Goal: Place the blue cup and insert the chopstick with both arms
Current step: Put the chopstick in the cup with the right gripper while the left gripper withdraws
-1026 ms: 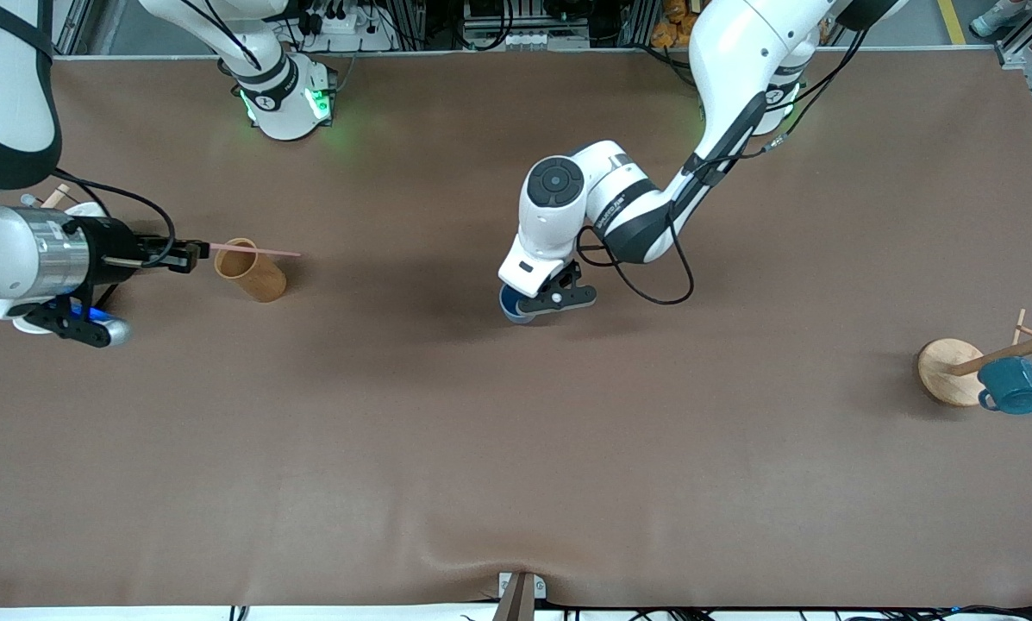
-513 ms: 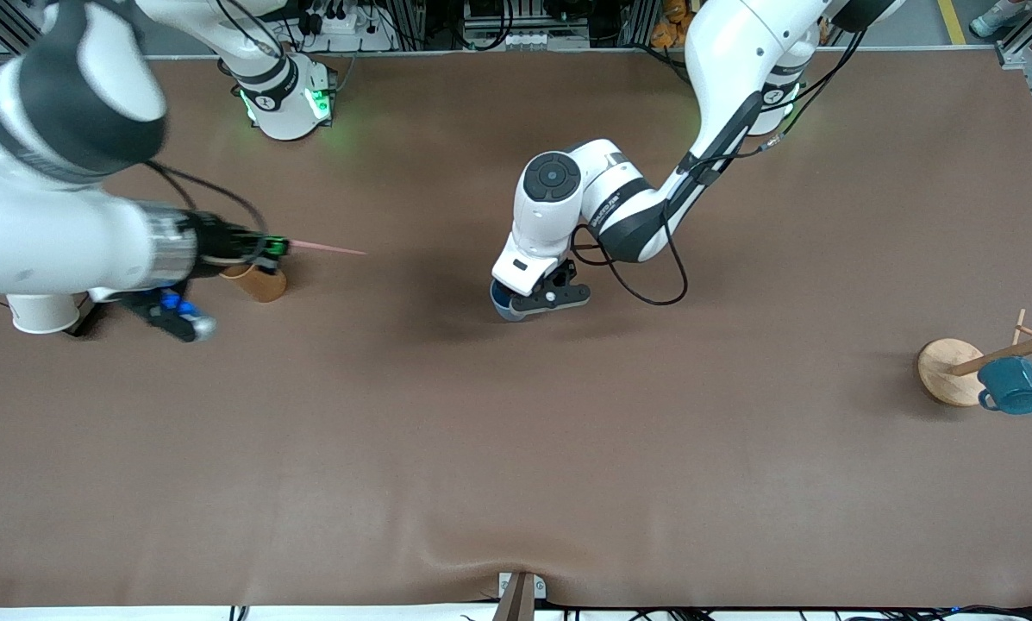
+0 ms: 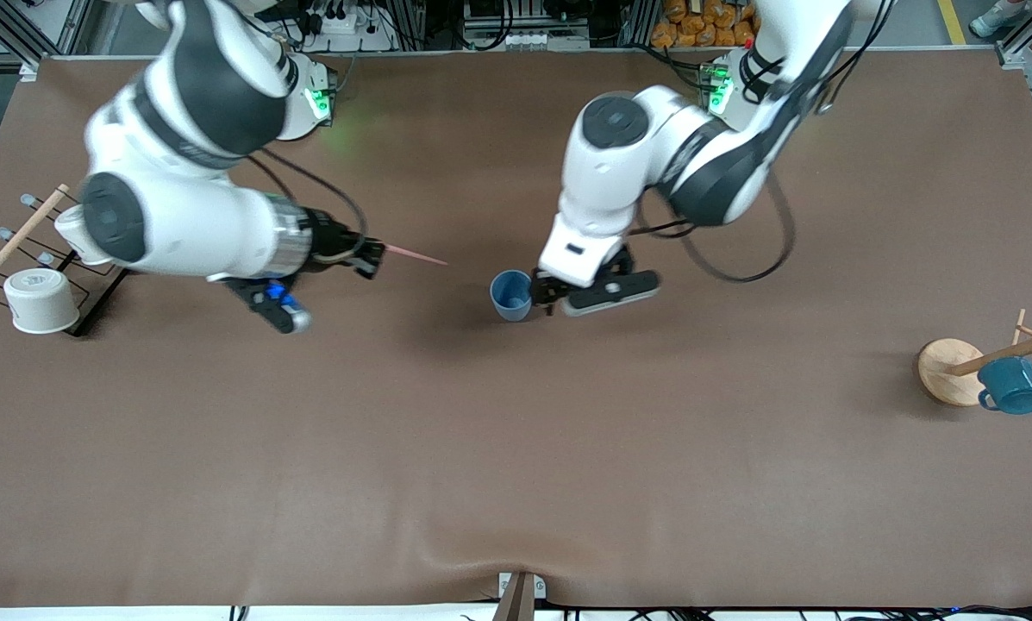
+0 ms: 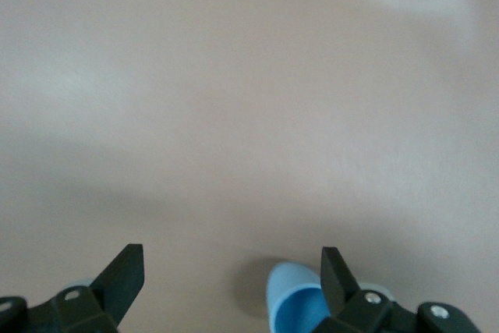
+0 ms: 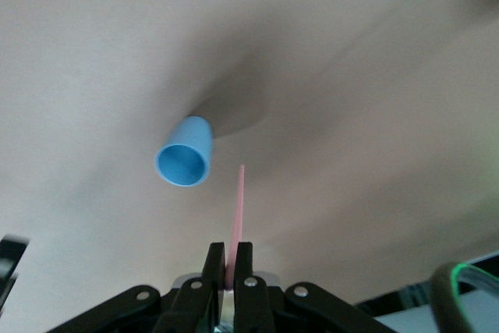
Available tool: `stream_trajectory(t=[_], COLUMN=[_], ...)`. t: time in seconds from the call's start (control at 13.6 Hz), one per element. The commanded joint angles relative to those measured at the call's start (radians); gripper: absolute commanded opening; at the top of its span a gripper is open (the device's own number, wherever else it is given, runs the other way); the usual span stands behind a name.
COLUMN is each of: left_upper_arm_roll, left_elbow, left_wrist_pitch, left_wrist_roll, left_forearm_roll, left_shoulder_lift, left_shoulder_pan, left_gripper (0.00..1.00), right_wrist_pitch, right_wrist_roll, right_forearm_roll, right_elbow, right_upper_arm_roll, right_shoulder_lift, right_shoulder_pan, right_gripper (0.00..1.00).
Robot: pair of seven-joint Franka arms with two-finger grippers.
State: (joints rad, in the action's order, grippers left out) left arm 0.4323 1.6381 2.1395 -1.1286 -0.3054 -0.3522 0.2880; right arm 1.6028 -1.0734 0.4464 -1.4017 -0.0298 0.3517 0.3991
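My front camera looks down from high across the table (image 3: 516, 483), facing both arm bases. My two wrist cameras look out past their own fingers at the tabletop, and all three share the blue cup (image 3: 510, 295) (image 4: 300, 308) (image 5: 186, 152).

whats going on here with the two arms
The blue cup stands upright on the brown table, about mid-table. The left claw is open well above it, holding nothing, so the cup looks released. The right claw is shut on the chopstick, holding it steeply tilted above the table with its tip aimed toward the cup. The chopstick is not yet in the cup. A teal mug hangs on a wooden rack at the left arm's end of the table.
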Motion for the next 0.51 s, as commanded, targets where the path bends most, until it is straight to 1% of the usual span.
stream_trajectory(t=[0.0,0.15,0.29,0.44], left_upper_arm_roll=[0.006,0.006,0.005,0.006], left_elbow=[0.019,-0.004,-0.04,-0.078], left_wrist_pitch=[-0.056,-0.131,-0.229,-0.312], left_wrist_roll=[0.094,0.198,0.309,0.387], left_forearm_roll=[0.052,0.095,0.143,0.149], left_shoulder_lift=[0.093,0.136,0.173,0.19], left_shoulder_pan=[-0.078,-0.134,-0.191,-0.248], left_gripper=[1.0,1.0,1.0,1.0], right_wrist_pitch=[0.124,0.147,0.216,0.268], right_wrist_roll=[-0.117,-0.137,-0.18,-0.197], right_forearm_roll=[0.015,0.002,-0.003,-0.026], right_elbow=[-0.043,-0.045,-0.063,-0.092], right_upper_arm_roll=[0.011,0.013,0.013,0.014], right_shoulder_lift=[-0.013,-0.007,-0.007,-0.004], right_shoulder_pan=[0.078,0.112,0.135,0.177], right_gripper=[0.0,0.0,0.0,0.0])
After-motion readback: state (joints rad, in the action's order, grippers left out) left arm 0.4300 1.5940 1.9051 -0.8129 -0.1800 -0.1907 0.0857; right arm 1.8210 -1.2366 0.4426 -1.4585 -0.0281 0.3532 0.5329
